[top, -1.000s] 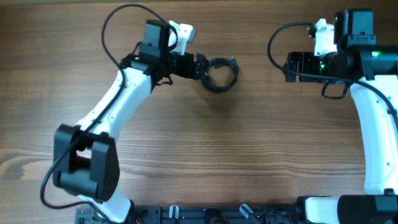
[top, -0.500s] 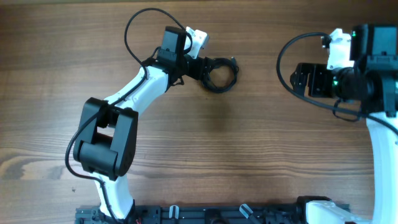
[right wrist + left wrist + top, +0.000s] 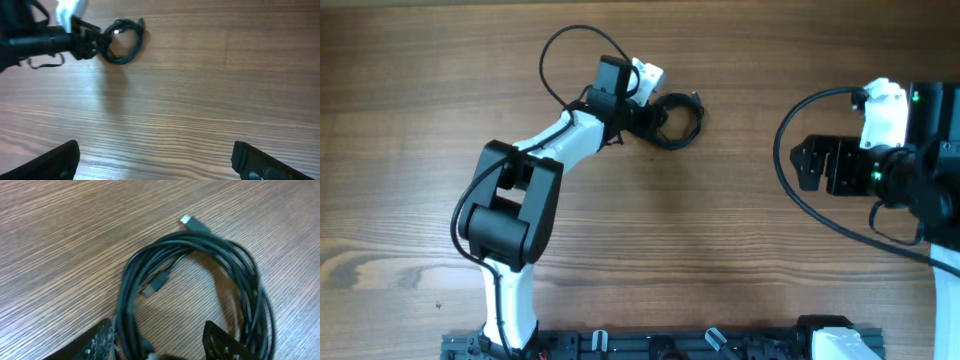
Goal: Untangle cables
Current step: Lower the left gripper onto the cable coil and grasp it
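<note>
The cables (image 3: 682, 137) are one small coil of thin black wires at the table's far middle. In the left wrist view the coil (image 3: 129, 280) shows a silver-tipped plug (image 3: 192, 224) at the top and another plug (image 3: 157, 282) inside the loop. My left gripper (image 3: 655, 118) is open, its fingers (image 3: 160, 342) straddling the coil's left strands, which lie close to the left finger. My right gripper (image 3: 803, 167) is open and empty over bare wood at the right, far from the coil. The right wrist view shows its fingertips (image 3: 155, 160) low and the coil (image 3: 121, 61) far off.
The left arm's own thicker black cable (image 3: 560, 60) loops above its wrist. The right arm's thick cable (image 3: 800, 200) arcs beside its gripper. A black rail (image 3: 660, 345) runs along the table's front edge.
My left arm has swung right and its gripper has pushed slightly further onto the coil, which has stayed put. My right arm has drawn back to the right and toward the front.
</note>
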You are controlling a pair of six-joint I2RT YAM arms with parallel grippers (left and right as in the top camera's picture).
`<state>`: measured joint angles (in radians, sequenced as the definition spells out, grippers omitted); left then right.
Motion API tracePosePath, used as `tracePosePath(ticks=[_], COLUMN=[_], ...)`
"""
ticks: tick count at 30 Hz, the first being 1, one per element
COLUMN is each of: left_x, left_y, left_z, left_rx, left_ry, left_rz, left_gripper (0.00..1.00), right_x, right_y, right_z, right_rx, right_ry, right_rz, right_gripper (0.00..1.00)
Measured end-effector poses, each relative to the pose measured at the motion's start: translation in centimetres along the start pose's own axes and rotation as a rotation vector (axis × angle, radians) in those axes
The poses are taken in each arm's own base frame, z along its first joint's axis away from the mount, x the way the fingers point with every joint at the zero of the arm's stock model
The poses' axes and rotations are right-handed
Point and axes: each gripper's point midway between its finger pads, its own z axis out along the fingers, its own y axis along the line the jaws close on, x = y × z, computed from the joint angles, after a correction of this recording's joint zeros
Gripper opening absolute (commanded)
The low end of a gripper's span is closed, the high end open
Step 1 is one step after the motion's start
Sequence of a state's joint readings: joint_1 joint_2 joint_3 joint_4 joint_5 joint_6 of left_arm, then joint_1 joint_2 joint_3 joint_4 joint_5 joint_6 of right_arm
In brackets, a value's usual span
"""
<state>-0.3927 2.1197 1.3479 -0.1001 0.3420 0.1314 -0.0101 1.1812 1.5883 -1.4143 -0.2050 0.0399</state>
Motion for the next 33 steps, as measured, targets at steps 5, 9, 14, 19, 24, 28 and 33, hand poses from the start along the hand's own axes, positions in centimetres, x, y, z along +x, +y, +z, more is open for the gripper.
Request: tracePosePath(ticks=[5,9,14,19,24,28,33], left_x=[0.4,0.4,0.7,1.4,1.4,0.3,-0.3], left_y=[-0.7,-0.5,0.1,1.8,2.7,2.9,4.1], left_z=[1.0,1.3,1.5,1.8,1.6,0.6,-0.5], left_rx=[0.012,0.011,-0.031,-0.123,-0.175,-0.205,-0.288], left_ry=[0.006,0.005,0.014,0.035,0.031,0.007,-0.005], left_rz=[0.023,0.027,0.017,-0.028,-0.070,-0.074,-0.074], left_gripper=[0.42,0.33,0.04,0.04,0.31,0.61,0.60], right_x=[0.2,0.5,0.6,1.0,1.1,1.1,1.0], right_y=[0.6,0.6,0.6,0.5,0.5,0.5,0.5], right_z=[-0.8,-0.9,-0.9,-0.9,-0.9,-0.9,-0.9], right_rx=[-0.024,-0.024,-0.024,-0.023,-0.023,-0.023,-0.023], right_ry=[-0.024,-0.014,-0.010,0.004,0.008,0.008,0.007], right_rz=[-0.005,-0.003,-0.018,-0.018,-0.017,-0.017,-0.025], right_gripper=[1.00,1.00,1.00,1.00,1.00,1.00,1.00])
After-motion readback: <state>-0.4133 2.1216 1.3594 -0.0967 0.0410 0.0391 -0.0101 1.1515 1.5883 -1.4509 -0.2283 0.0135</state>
